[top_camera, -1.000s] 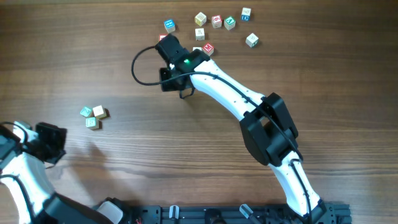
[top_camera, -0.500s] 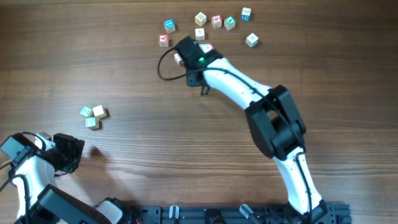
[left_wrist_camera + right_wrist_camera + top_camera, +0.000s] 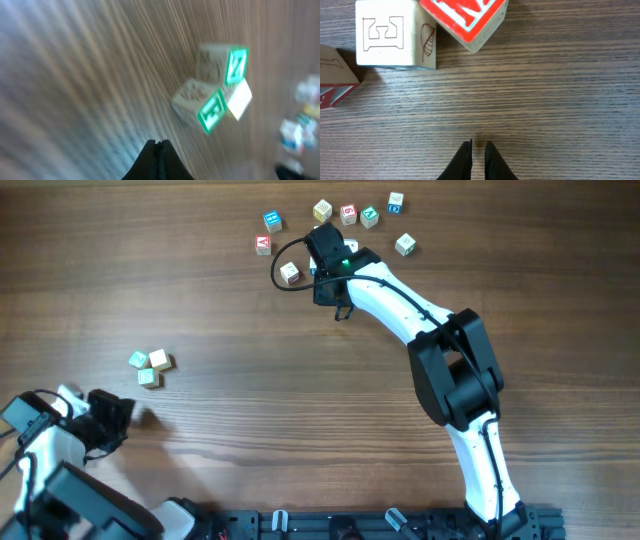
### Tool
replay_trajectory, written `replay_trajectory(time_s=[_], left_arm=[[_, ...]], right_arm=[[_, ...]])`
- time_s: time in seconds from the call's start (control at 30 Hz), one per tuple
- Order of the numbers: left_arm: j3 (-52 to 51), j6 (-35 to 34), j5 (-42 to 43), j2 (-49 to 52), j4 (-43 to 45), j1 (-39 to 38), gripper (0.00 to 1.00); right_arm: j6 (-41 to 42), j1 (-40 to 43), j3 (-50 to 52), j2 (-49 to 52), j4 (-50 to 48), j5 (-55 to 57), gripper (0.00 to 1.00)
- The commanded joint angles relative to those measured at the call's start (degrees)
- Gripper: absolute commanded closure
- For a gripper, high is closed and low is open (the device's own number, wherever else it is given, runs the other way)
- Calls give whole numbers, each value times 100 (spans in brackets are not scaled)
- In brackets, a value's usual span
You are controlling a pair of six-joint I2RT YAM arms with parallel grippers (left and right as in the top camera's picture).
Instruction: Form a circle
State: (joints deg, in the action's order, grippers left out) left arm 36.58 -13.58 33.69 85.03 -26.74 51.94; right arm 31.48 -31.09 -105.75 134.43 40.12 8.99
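The cluster of three pale letter cubes [image 3: 149, 366] is seen at the left of the counter [image 3: 300, 400]. Its cubes are touching one another, and no ring is formed. In the blurred left wrist view, green faces are shown on two of them. The left end effector [image 3: 159, 144] is held fully closed near the cluster, its tips pressed together with nothing between them. The right end effector [image 3: 477, 148] is found well apart from the cluster, at the far side among the scattered letter cubes [image 3: 348, 215]. Its tips are parted by only a slim gap and nothing is gripped. Ahead of those tips a cube with an outlined E [image 3: 395, 32] is set close against a red-faced cube [image 3: 465, 17]. A third cube [image 3: 334, 75] is cut off by the left edge.
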Motion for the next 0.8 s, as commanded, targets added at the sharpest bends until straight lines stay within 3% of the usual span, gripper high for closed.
replay_trajectory(time_s=[0.0, 0.23, 0.37, 0.57, 0.77], left_arm=[[-37, 601, 1045, 669, -149, 175, 96], [-37, 1060, 988, 1226, -212, 1231, 96], [-37, 1239, 1082, 1226, -83, 1217, 96], [-37, 2500, 1537, 1226, -66, 1202, 96], [-37, 2520, 1631, 1228, 313, 1202, 96]], right_arm=[[2, 15, 50, -168, -2, -55, 88], [-17, 15, 50, -168, -20, -55, 89], [-31, 15, 50, -168, -160, -50, 88], [-199, 20, 50, -168, -315, -52, 88], [-199, 20, 50, -168, -776, -50, 87]])
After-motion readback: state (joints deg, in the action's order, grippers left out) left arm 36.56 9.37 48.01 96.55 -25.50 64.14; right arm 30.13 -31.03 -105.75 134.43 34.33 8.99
